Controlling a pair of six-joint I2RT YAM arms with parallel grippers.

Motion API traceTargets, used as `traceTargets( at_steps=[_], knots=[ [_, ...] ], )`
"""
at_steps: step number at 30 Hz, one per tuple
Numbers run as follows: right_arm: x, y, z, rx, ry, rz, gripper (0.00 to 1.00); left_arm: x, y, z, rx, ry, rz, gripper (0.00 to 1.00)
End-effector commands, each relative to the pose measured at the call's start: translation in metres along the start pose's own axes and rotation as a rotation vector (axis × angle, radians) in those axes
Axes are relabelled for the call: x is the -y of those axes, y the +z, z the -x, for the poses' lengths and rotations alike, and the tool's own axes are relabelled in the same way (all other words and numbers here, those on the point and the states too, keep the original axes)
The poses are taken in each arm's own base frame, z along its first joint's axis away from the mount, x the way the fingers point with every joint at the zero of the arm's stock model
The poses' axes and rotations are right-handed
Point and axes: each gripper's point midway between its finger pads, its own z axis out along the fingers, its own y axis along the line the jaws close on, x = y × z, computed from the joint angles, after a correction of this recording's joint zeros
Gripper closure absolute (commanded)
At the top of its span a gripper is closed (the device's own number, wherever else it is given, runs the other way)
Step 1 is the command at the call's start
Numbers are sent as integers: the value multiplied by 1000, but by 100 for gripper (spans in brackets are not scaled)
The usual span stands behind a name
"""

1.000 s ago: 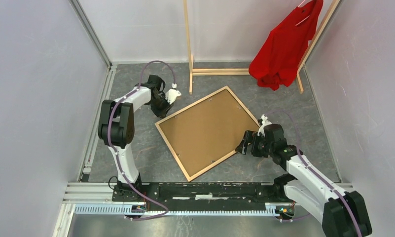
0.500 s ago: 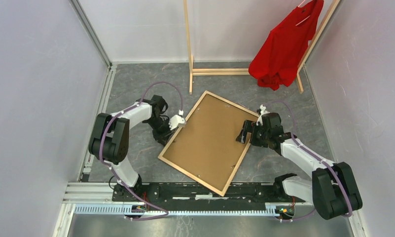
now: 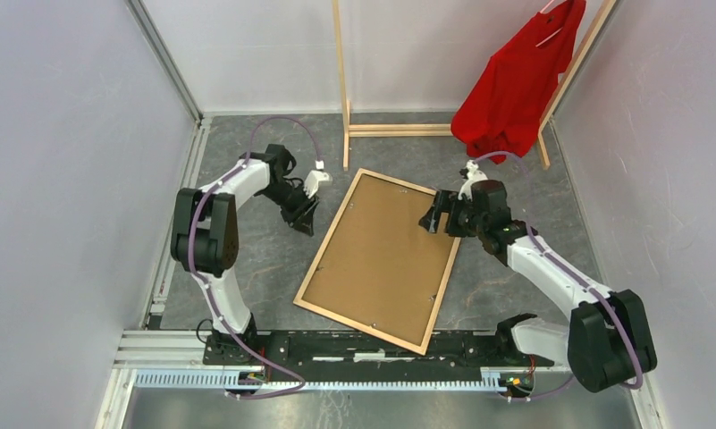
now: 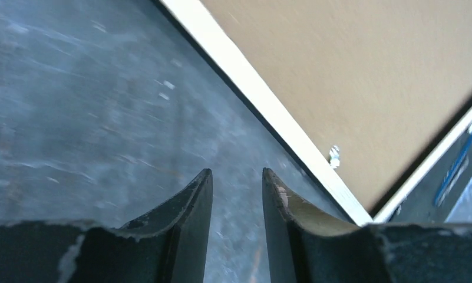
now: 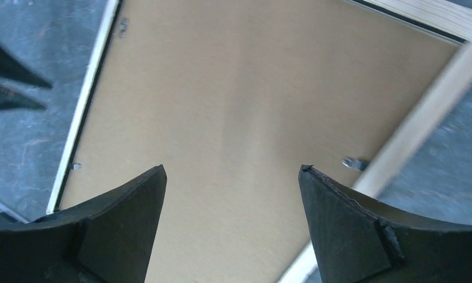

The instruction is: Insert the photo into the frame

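The frame [image 3: 326,236] lies back up on the grey floor, its light wood rails around a brown backing board [image 3: 381,255]. The photo is hidden. My left gripper [image 3: 302,217] hovers over bare floor just left of the frame's left rail [image 4: 268,100]. It is open by a narrow gap [image 4: 236,172] with nothing in it. My right gripper [image 3: 430,219] is over the frame's far right corner, open wide [image 5: 232,168] above the backing board [image 5: 239,88], holding nothing. The right rail [image 5: 422,124] runs beside its right finger.
A wooden clothes rack [image 3: 343,89] with a red shirt [image 3: 515,80] stands at the back. Small metal tabs [image 5: 354,163] sit along the frame's inner edge. Pale walls close in left and right. The arms' mounting rail [image 3: 273,344] runs along the near edge.
The frame has turned from a diamond to a smaller tilt and slid nearer. My left gripper came off its left edge and opened slightly. My right gripper moved to the far corner.
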Motion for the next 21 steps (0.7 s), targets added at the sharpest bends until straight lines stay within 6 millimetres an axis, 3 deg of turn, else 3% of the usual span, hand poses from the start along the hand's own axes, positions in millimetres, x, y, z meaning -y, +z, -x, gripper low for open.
traceTargets(
  at_steps=[1, 5, 11, 15, 21],
  knots=[
    [-46, 18, 24, 64, -19, 114, 11, -17, 10, 43, 150, -157, -59, 55],
    [-87, 51, 23, 41, -34, 196, 12, -27, 21, 52, 166, -210, -94, 60],
    [-137, 99, 24, 12, -47, 288, 19, -25, 27, 57, 186, -216, -139, 66],
    [-156, 130, 19, -29, -48, 309, 22, -24, 32, 54, 181, -221, -158, 70],
    [-163, 163, 14, -62, -29, 316, 23, -25, 39, 47, 163, -231, -168, 76]
  ],
)
